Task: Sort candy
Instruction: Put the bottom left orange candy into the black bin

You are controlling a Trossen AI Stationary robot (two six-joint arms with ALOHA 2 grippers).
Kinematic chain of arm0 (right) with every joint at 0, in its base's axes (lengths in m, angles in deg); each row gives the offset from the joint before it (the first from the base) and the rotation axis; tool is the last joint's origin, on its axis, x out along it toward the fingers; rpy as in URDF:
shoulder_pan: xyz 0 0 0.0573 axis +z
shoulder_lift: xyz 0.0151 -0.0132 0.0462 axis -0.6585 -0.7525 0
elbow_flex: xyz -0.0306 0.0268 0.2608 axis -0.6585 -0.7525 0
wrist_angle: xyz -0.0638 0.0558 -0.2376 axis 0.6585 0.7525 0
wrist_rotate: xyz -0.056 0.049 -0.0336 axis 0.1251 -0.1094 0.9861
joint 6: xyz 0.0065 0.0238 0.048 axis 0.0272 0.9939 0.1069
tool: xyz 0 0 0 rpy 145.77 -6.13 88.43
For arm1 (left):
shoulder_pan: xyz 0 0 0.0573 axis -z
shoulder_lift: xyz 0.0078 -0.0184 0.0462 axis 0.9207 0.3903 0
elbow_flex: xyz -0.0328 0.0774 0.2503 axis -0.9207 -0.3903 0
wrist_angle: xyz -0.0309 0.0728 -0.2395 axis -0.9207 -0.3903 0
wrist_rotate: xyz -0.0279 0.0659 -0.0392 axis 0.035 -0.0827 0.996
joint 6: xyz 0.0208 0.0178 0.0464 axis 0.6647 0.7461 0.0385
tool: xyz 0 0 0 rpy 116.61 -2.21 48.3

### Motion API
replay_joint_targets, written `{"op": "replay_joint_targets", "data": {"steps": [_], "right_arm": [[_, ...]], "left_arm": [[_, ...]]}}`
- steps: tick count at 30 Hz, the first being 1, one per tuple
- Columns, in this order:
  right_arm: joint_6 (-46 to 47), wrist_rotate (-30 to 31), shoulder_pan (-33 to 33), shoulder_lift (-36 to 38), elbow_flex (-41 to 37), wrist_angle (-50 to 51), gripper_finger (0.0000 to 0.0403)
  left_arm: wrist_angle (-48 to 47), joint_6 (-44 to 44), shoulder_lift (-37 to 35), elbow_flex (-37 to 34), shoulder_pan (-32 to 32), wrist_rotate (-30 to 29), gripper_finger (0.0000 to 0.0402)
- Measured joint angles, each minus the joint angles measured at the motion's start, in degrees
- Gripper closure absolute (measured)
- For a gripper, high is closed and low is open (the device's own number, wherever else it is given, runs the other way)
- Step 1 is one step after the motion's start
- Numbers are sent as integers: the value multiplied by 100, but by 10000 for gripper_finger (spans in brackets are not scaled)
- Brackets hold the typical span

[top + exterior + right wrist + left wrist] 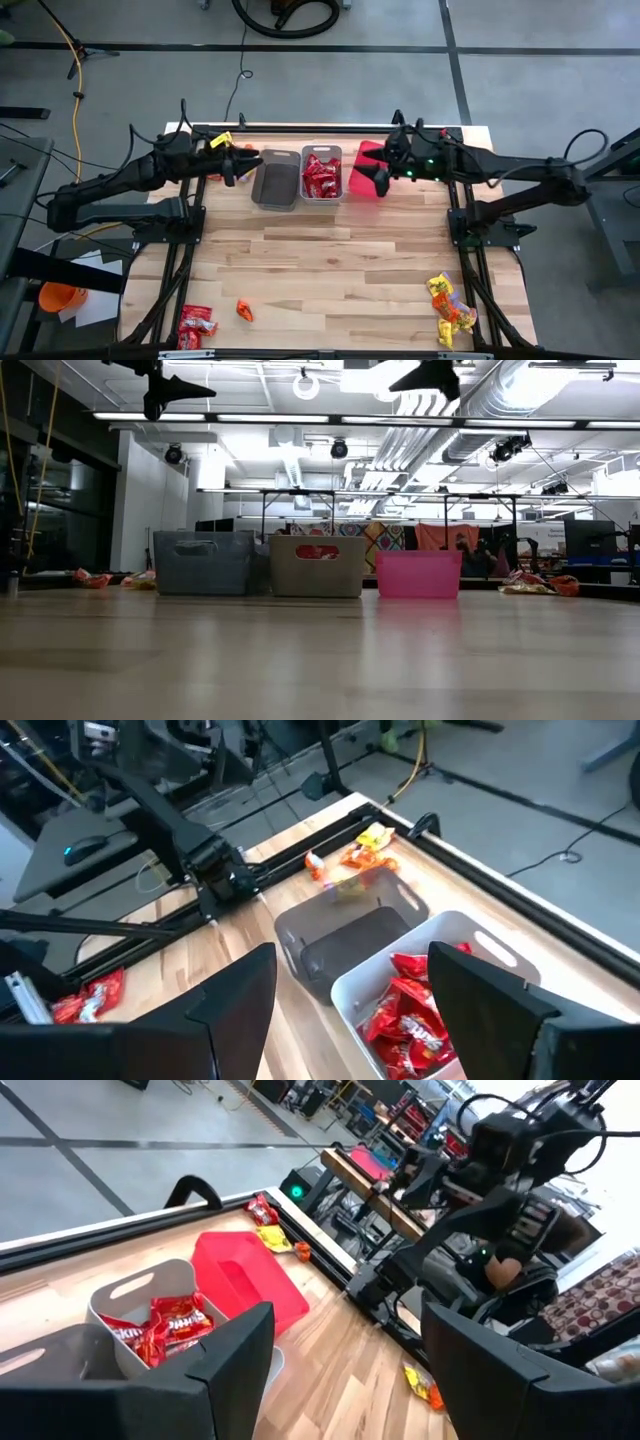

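Three bins stand in a row at the table's far middle: a dark grey bin, a pale bin that holds red candy, and a pink bin. Loose candy lies near the front edge: red, orange and a yellow pile. More yellow and orange candy lies at the far left corner. My left gripper hangs open in the air beside the grey bin. My right gripper hangs open over the pink bin. Neither holds anything.
Black rails run along both sides of the table and across its far edge. The bare wood between the bins and the front candy is free room. In the low view both grippers hang high above the bins.
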Motion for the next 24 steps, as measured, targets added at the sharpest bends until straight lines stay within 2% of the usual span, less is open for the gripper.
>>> {"op": "replay_joint_targets", "data": {"steps": [4,10,14,18,24], "right_arm": [[-11,255,141,128,0,125,149],[0,282,184,146,0,187,149],[4,282,184,146,0,300,149],[8,282,184,146,0,406,149],[-10,282,182,146,0,439,149]], "left_arm": [[-3,1,127,0,76,-5,161],[47,-19,294,0,195,-10,161],[431,-229,370,0,474,28,161],[802,-713,428,9,975,218,161],[514,-1392,661,7,2155,284,161]]}}
